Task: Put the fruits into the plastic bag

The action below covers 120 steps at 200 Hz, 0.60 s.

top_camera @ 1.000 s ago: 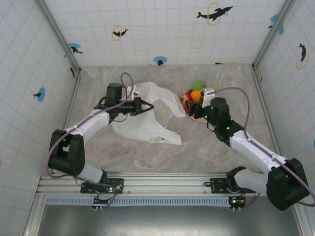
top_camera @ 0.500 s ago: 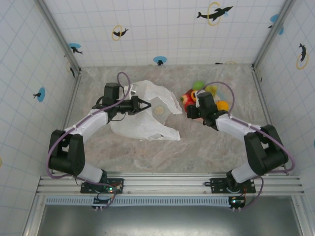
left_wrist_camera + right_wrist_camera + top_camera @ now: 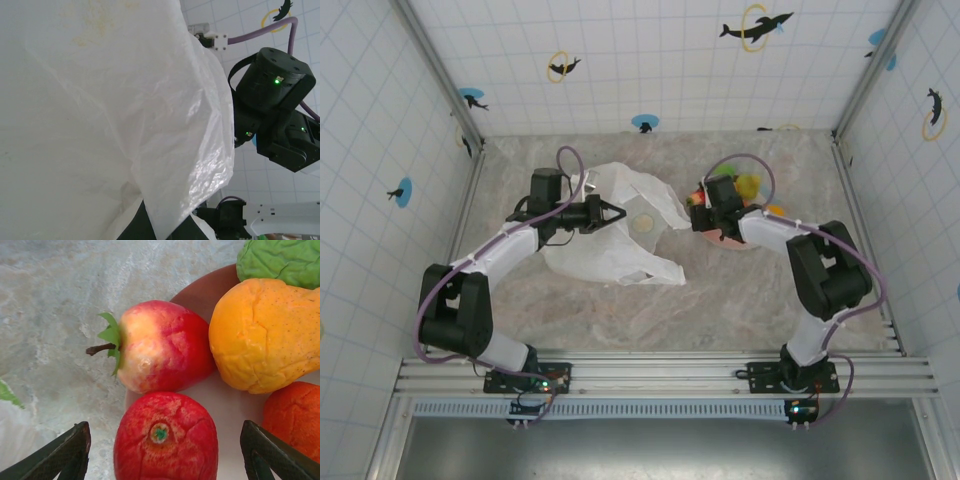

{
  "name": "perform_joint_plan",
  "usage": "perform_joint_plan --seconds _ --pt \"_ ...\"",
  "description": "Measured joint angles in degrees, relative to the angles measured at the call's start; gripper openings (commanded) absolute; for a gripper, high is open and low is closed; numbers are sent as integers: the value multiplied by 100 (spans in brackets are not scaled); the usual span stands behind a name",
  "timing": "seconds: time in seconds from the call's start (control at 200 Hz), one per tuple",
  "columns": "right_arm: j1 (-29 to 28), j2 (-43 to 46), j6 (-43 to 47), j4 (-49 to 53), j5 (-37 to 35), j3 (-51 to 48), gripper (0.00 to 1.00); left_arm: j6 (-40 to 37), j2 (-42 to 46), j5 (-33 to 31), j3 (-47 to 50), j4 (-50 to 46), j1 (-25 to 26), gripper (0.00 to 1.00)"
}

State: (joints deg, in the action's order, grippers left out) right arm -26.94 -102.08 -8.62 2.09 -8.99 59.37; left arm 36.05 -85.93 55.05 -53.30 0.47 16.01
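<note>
Since a second ago the right arm (image 3: 820, 270) has bent more at the elbow and its jaws have dropped lower over the near edge of the plate (image 3: 200, 290), while the left arm (image 3: 510, 240) has moved only a little. The left jaws are clenched, and they appear to pinch a fold of the plastic bag (image 3: 620, 240), which hangs from them and spreads on the tabletop (image 3: 740, 300) below and behind them. The right jaws are released and wide. A red round fruit (image 3: 165, 440) sits between them, with a gap at each finger. The other fruits (image 3: 750, 190) lie on the plate just ahead of these jaws: an apple (image 3: 160, 345), a yellow pear (image 3: 260, 335), an orange (image 3: 295, 415) and a green piece (image 3: 280, 260). The step in hand is, I judge, to grasp the red round fruit. To do it well, the jaws should go lower, stay centred on it and shut slowly, because the apple touches it and may roll. This fruit is nearly round, its green calyx pointing up toward the wrist, so no turning seems needed. The apple lies on its side, its stem axis along the closing line.
</note>
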Motion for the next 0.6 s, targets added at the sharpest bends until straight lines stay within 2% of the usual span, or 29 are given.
perform_joint_plan --seconds 0.35,0.6 --pt "-31 -374 136 291 -146 214 56 42 0 0 17 4 0 0" --pt "-44 -20 153 417 -160 105 53 192 0 -2 52 87 0 0"
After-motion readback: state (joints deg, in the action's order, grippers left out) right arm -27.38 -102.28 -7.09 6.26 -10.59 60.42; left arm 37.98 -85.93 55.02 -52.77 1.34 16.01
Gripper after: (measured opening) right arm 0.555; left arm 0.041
